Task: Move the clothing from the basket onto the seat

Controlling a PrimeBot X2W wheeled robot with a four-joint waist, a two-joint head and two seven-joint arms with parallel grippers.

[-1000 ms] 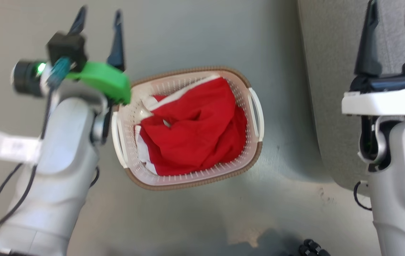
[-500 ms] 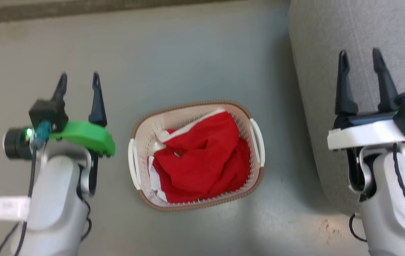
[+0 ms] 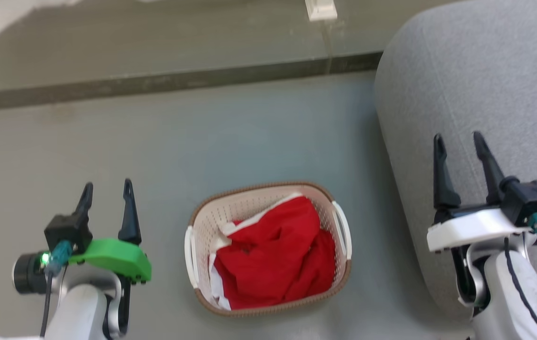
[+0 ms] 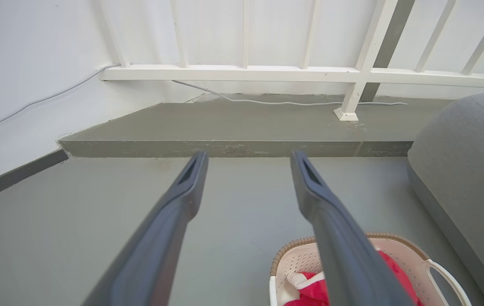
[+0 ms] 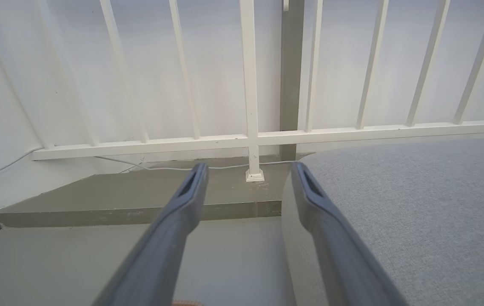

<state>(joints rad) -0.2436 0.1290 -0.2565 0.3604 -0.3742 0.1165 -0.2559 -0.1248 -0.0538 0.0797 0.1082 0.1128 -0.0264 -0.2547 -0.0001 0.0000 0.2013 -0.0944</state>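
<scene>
At the lower left the left tool (image 3: 108, 185) hangs over bare grey floor (image 3: 212, 141), its two dark fingers spread apart and gripping nothing. Just to its right, clear of it, the basket (image 3: 245, 208) stands on the floor: cream plastic full of small holes, with a brown rim and a white handle on each short side. The clothing (image 3: 275, 257) lies inside it, a crumpled heap of bright red cloth with white bands along its left and upper edges, and it fills most of the basket. A strip of open floor separates the basket's right handle from the seat (image 3: 485, 71), a big rounded grey cushion. The right tool (image 3: 457, 137) is over the seat's left edge, fingers likewise parted and empty. Beyond the basket a low step (image 3: 155, 84) crosses the floor, and a white railing (image 4: 242, 73) stands on it.
</scene>
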